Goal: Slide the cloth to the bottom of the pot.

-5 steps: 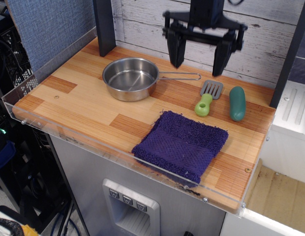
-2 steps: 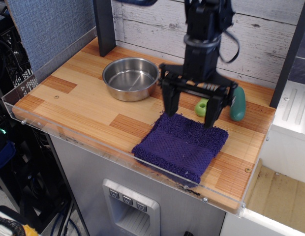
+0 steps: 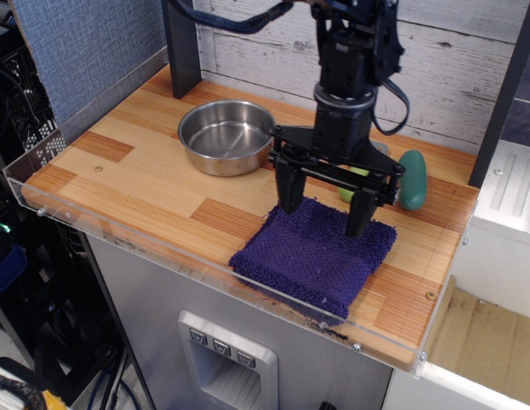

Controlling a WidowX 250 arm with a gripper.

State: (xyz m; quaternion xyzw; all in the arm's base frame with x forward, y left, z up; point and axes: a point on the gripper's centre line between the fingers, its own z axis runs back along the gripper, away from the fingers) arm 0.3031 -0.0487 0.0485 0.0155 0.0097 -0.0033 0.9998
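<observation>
Observation.image shows the spread-open fingers (image 3: 289, 201) straddling the cloth's (image 3: 316, 256) far edge, with the pot (image 3: 226, 137) lying toward ten o'clock on the counter (image 3: 137, 175).

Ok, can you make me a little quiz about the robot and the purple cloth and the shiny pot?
1. True or false: the cloth lies inside the pot.
2. What hangs right over the cloth's far edge?
A) a spoon
B) the end effector
C) a cup
3. Fill in: the end effector's fingers are spread ____.

Key:
1. false, it lies on the table
2. B
3. open
</observation>
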